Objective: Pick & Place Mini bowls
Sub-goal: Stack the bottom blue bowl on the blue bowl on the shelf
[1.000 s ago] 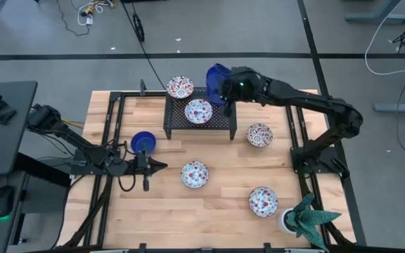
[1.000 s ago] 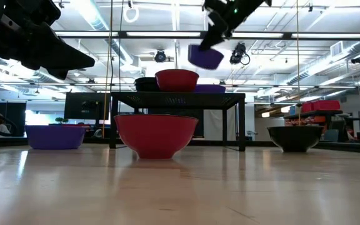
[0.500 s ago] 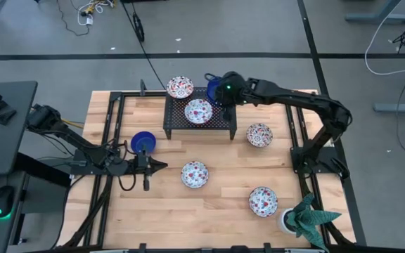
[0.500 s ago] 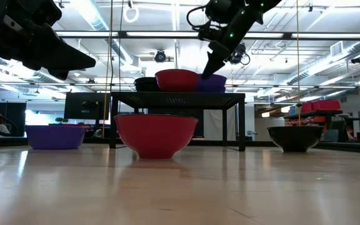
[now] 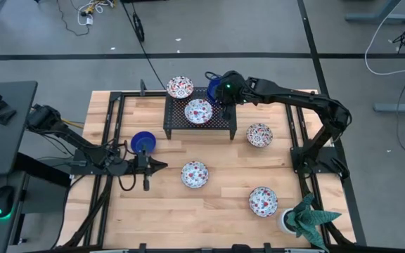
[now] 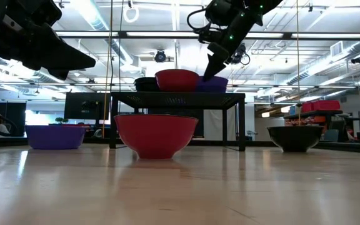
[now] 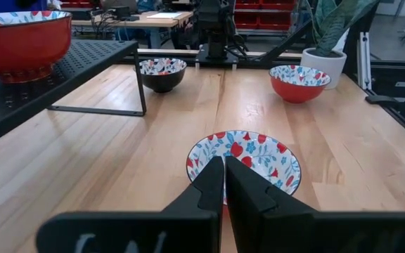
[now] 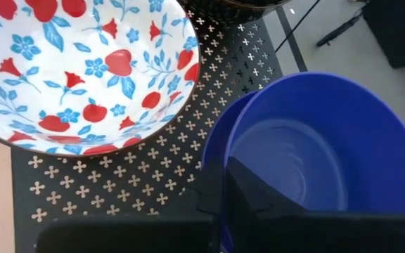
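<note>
A black perforated rack [image 5: 197,121] stands at the table's far middle. On it sit two floral mini bowls [image 5: 180,87] [image 5: 198,111] and, at its far right corner, a cobalt blue mini bowl [image 5: 211,86] [image 8: 315,154] with my right gripper [image 5: 221,93] [image 8: 223,179] shut on it. Another blue mini bowl [image 5: 144,142] rests on the table at the left. Floral mini bowls [image 5: 194,173] [image 5: 260,134] [image 5: 263,201] stand on the wood. My left gripper [image 5: 162,165] [image 7: 225,176] is shut and holds nothing, just short of the middle floral bowl [image 7: 259,158]. My right gripper pinches the blue bowl's rim [image 8: 225,151] on the side nearest the floral bowl, one finger [image 8: 259,197] inside the bowl and the other outside. The fingers come slanting down from the table's right. The bowl sits in another blue bowl that stands on the rack [image 6: 212,84].
A white pot with a green plant [image 5: 304,218] stands at the near right corner. Black frame rails [image 5: 111,140] run along both side edges of the table. Open wood lies in the near middle of the table [image 5: 188,218].
My right gripper has come down toward the rack with the blue bowl and tipped further downward. The bowl, held tilted and clear above the rack a second ago, now sits in another blue bowl on the rack's far right corner. It has kept still for the last half second.
</note>
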Available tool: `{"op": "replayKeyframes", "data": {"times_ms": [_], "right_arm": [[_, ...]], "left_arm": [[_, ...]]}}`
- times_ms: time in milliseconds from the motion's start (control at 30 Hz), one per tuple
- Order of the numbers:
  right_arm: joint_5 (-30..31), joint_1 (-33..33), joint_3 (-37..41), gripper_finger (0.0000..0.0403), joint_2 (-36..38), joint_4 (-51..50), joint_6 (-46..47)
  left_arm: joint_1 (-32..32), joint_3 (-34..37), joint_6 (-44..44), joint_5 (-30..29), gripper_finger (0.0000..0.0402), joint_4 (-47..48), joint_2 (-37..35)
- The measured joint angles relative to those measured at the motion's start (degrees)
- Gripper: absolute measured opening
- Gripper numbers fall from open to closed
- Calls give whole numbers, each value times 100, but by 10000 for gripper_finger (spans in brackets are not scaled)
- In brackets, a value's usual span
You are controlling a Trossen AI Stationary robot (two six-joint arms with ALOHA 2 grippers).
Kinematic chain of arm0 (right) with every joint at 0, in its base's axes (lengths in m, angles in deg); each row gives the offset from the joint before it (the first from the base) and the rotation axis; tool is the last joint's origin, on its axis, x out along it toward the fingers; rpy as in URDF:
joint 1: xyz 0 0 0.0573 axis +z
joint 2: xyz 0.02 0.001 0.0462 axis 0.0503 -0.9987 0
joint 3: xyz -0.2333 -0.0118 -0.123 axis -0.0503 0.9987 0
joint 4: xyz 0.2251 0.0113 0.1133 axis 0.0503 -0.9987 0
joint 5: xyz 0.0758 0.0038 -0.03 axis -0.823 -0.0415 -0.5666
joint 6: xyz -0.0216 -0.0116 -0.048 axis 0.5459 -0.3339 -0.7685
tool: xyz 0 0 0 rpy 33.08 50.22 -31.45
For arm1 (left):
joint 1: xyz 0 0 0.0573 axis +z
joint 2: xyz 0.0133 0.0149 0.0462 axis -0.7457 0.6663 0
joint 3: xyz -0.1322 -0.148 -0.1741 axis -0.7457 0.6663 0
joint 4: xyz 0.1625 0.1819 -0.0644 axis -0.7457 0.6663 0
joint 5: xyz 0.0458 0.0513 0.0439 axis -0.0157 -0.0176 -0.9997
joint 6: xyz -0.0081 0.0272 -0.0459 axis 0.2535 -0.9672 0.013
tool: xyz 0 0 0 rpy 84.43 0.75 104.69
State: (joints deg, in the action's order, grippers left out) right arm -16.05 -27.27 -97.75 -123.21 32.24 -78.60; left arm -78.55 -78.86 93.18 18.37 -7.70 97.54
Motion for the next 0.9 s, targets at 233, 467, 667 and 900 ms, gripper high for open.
{"op": "replayKeyframes", "data": {"times_ms": [233, 467, 667, 900], "right_arm": [[0, 2, 0, 25, 0, -46, 68], [2, 0, 3, 47, 0, -41, 69], [194, -2, 4, 69, 0, -33, 68], [197, -107, 4, 101, 0, -17, 179]], "left_arm": [[0, 2, 0, -1, 21, 0, 0], [0, 1, 0, 0, 21, 0, 0], [0, 2, 0, 0, 21, 0, 0], [0, 2, 2, 0, 21, 0, 0]]}}
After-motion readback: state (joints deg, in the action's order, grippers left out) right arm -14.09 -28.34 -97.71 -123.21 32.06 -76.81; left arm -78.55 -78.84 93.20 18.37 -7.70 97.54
